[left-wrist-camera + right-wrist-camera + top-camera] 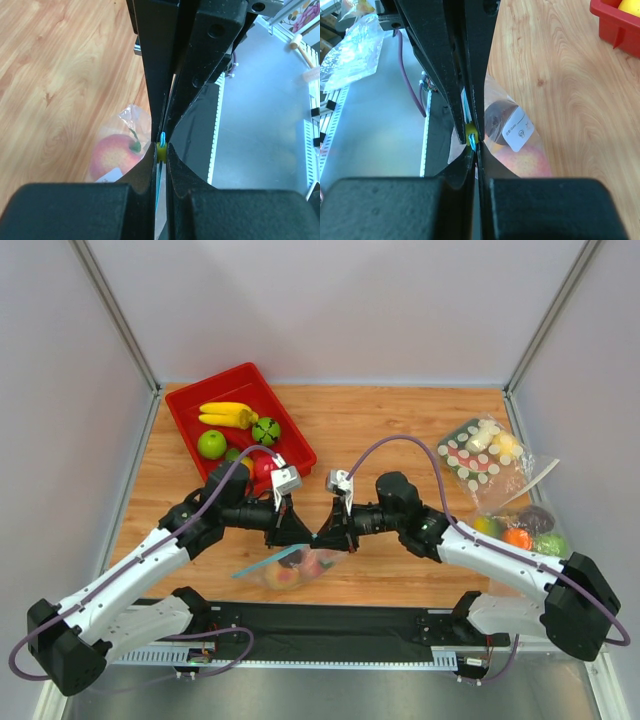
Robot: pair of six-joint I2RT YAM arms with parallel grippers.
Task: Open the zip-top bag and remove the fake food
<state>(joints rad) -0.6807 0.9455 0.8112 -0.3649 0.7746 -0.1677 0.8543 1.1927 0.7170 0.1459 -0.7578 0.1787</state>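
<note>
The wooden table [400,430] carries a red tray [245,388] at the back left. Well apart from it, near the front edge, is the zip-top bag [290,568]. Above the bag the left gripper [303,532] and right gripper [325,535] meet tip to tip. Each is pinched narrow on the bag's teal zip strip [162,137]. Inside the bag lie a peach-pink fruit [115,155] and a dark purple fruit [495,120].

Bright, even light — blurred foregrounds

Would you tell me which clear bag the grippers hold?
The small zip-top bag with the teal strip, pinched by the left gripper and right gripper; the disc bag and fruit bag lie untouched far right.
</note>
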